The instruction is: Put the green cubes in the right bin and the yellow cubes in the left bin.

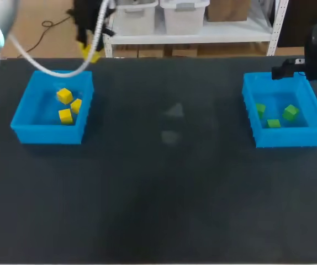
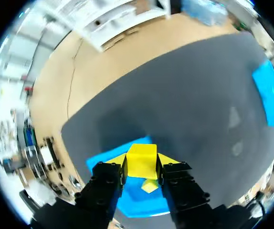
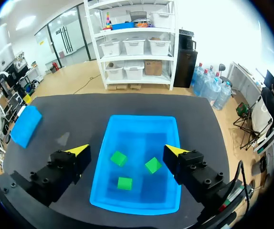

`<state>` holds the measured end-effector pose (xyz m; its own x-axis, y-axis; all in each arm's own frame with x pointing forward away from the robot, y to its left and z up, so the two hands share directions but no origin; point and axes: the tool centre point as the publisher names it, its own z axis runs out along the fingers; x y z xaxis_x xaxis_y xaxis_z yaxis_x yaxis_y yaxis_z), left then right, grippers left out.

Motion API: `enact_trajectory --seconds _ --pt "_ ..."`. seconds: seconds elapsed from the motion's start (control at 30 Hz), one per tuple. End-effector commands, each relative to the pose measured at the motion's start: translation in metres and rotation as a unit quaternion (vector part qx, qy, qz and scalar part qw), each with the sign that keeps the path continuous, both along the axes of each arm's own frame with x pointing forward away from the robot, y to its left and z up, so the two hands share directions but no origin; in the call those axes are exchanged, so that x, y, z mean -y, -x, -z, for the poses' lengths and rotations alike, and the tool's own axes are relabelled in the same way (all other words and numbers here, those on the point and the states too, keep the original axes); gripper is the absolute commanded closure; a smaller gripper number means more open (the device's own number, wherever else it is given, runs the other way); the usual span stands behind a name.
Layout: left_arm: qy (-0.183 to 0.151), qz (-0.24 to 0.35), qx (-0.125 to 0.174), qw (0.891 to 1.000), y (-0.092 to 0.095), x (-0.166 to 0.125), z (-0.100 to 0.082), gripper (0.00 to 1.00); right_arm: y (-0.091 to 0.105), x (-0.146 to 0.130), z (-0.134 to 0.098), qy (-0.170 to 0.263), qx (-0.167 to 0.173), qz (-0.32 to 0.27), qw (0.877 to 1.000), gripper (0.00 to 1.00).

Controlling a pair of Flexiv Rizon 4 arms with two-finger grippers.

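1. Although the table (image 1: pixel 164 210) is spread under both claws, only two bins are set on it: the left bin (image 2: pixel 137 204) lies directly below the left claw (image 2: pixel 142 163), and the right bin (image 3: pixel 142 126) directly below the right claw (image 3: pixel 127 150).
2. A yellow cube (image 2: pixel 142 156) is pinched by the left claw, a finger pressed on each side. The right claw is spread wide, with nothing held between its fingers.
3. Three yellow cubes (image 1: pixel 64 96) are seen in the left bin, under the left claw. Three green cubes (image 3: pixel 119 158) lie in the right bin, below the gap of the right claw.
4. The step in hand is judged to be the release of the held cube. The claw is best centred over the bin floor, not a wall, and lowered before the fingers are parted, so that a bounce out is avoided.
5. Much of the left bin is hidden behind the fingers and the held cube. From above, the left claw is blurred, and its height over the bin cannot be told.
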<state>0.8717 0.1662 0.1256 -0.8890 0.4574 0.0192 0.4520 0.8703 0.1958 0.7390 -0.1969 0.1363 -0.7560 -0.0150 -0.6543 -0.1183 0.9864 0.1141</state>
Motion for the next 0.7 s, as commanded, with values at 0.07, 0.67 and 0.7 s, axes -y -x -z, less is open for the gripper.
enact_trajectory --seconds 0.07,0.67,0.7 --pt "0.025 -0.038 0.018 0.999 0.036 -0.055 0.01 1.0 0.001 0.0 0.001 0.0 0.003 0.001 1.0 0.0" --pt "0.036 -0.056 0.028 0.997 0.04 -0.055 0.006 0.0 0.001 0.0 0.001 0.0 0.003 0.001 1.0 0.0" --pt "0.036 -0.056 0.028 0.997 0.04 -0.055 0.006 0.0 0.001 0.0 0.001 0.0 0.003 0.001 1.0 0.0"
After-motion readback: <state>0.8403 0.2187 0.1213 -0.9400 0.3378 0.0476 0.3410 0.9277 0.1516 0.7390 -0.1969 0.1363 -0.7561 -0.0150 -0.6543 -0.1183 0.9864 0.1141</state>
